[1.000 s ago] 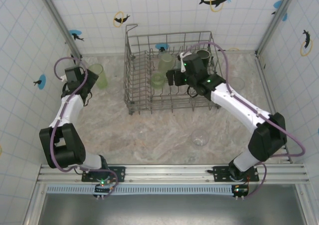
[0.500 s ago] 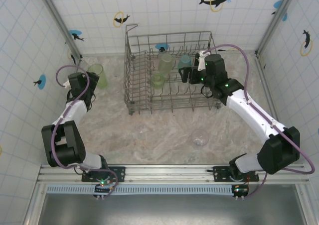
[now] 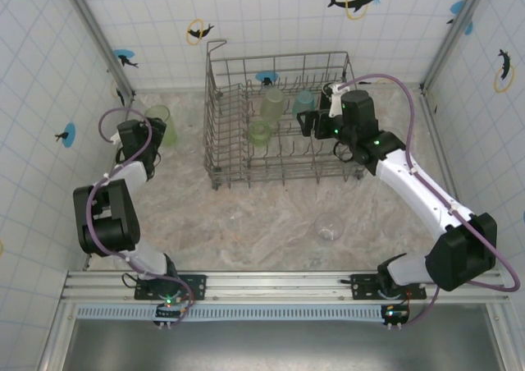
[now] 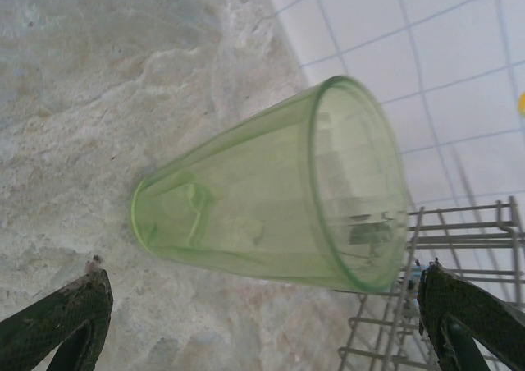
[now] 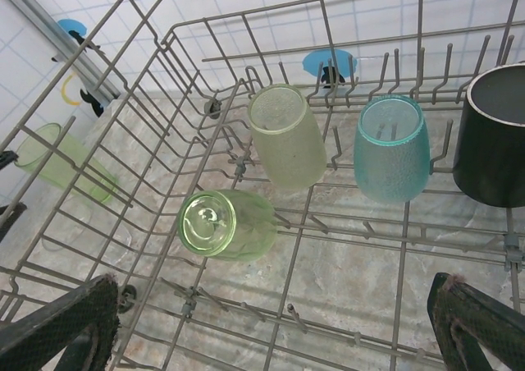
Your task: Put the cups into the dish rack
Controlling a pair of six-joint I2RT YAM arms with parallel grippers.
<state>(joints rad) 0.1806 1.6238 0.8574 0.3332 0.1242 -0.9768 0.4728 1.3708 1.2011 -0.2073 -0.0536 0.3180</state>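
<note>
Soft, even light fills the top view, bright on the walls (image 3: 271,26), and the rack (image 3: 283,125) throws only a faint shadow on the bench (image 3: 271,215) beneath it. At the left wrist the green cup (image 4: 271,194) is sharp, the tiles (image 4: 459,75) behind it slightly washed out. Rack wires bow toward the right wrist view's edges. The left claw (image 4: 261,305) and right claw (image 5: 271,301) show dark, blurred tips.
</note>
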